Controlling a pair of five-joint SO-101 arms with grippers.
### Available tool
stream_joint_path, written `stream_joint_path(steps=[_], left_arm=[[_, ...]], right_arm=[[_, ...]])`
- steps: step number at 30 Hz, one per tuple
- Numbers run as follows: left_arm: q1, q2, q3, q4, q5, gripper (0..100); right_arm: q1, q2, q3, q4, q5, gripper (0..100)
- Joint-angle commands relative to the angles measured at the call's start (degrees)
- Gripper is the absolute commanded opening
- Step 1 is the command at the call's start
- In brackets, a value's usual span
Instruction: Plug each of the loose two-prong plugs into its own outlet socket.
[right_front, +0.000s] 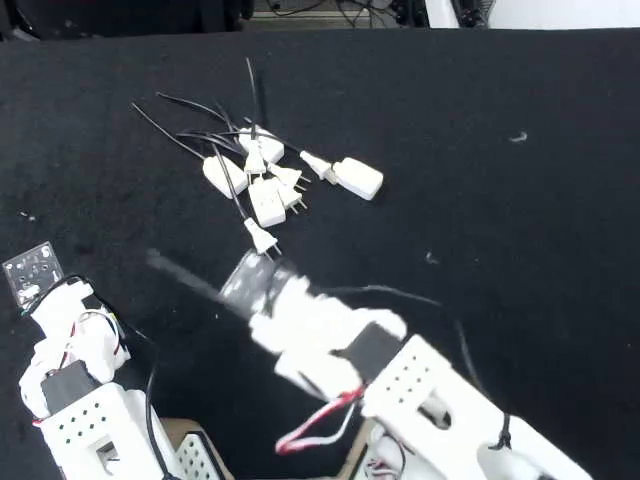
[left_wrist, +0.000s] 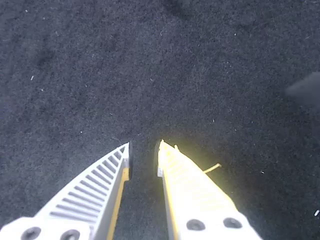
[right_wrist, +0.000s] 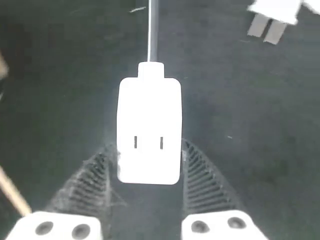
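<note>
My right gripper (right_wrist: 148, 150) is shut on a white outlet socket (right_wrist: 149, 127) whose two slots face the camera and whose black cord runs away from it. In the high view this gripper (right_front: 252, 283) sits just below a loose two-prong plug (right_front: 261, 238), which appears as the plug (right_wrist: 274, 12) beyond the socket. More white plugs (right_front: 291, 187) and sockets (right_front: 267, 201) lie tangled above, and one socket (right_front: 358, 178) has a plug (right_front: 316, 165) at its end. My left gripper (left_wrist: 144, 150) hangs over bare black cloth, open by a narrow gap, holding nothing.
Black cords (right_front: 185, 135) fan out up and left from the pile. The black cloth (right_front: 520, 220) covers the whole table. The left arm (right_front: 65, 350) is folded at the front left corner.
</note>
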Motion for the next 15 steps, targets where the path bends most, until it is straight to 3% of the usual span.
stream_joint_path(steps=[1,6,9,15], left_arm=[[0.5,-0.5,-0.4,0.5,-0.5,11],[0.5,-0.5,-0.4,0.6,-0.5,11],[0.5,-0.5,-0.4,0.6,-0.5,11],[0.5,-0.5,-0.4,0.6,-0.5,11]], right_arm=[[-6.8,2.0,-3.6,0.7,2.2,1.3],[-7.9,8.6,-4.8,-0.1,3.4,1.5],[-4.1,12.7,-4.8,-2.5,3.2,3.3],[5.3,20.1,-6.0,-7.1,2.9,26.0]])
